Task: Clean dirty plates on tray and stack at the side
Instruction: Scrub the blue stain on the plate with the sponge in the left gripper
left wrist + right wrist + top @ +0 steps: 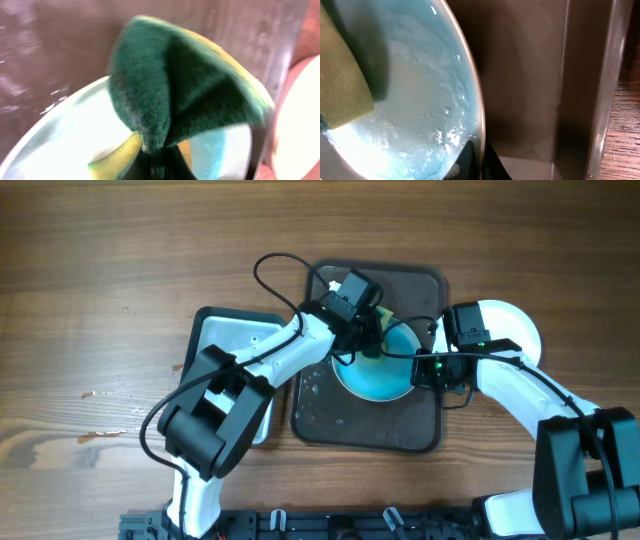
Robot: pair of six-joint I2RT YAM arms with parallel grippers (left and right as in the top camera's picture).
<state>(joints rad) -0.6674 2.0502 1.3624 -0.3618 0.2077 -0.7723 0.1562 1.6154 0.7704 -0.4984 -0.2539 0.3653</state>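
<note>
A wet blue plate lies on the dark brown tray (pixel 360 430). My left gripper (pixel 368 342) is shut on a folded green-yellow sponge (pixel 180 90), which is pressed down on the plate (pixel 60 140). My right gripper (pixel 425 367) is shut on the plate's right rim, one finger inside and one outside (pixel 481 160). A few suds lie on the plate (pixel 420 90), and the sponge's yellow side (pixel 340 85) shows at its left. A second, white plate (pixel 515 330) lies on the table right of the tray, partly under the right arm.
A light grey metal tray (pixel 225 335) sits left of the brown tray, under the left arm. The brown tray's raised rim (pixel 600 100) stands just right of the right gripper, with wooden table (pixel 625 125) beyond it.
</note>
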